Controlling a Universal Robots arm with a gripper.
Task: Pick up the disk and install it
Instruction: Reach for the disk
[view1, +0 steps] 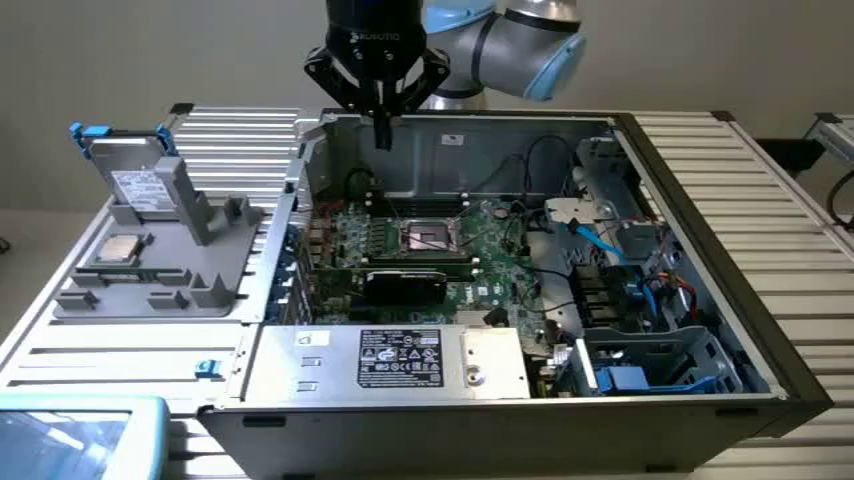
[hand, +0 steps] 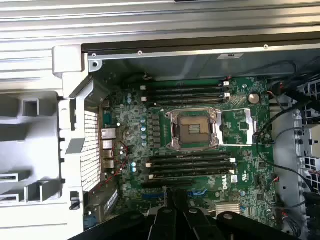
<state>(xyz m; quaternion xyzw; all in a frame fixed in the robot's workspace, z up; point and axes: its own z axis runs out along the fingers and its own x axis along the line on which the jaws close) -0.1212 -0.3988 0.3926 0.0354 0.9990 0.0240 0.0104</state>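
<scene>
**Shut, empty, and the disk well off to the side**

My gripper (view1: 383, 138) hangs over the back of the open computer case (view1: 627, 130). My jaws are pressed together with nothing between them. In the wrist view my closed fingers (hand: 170, 212) point down at the motherboard (hand: 235, 165), just beside the bare CPU socket (hand: 194, 130).

The disk (view1: 138, 185) is well apart from me. It stands on edge in the grey holder (view1: 174, 290) at the exterior view's left, outside the case. Its blue rails are at the top and its white label faces the camera.

As I judge it, the step in hand is the pickup, and doing it well means:

- spreading my jaws wide before I come near;
- meeting the disk square, pads on its flat faces and not on the blue rails;
- keeping clear of the holder's upright beside it and of the small silver chip (view1: 120, 250) lying lower on the same holder;
- lifting straight up out of the slot, since a tilted pull could jam it.
</scene>
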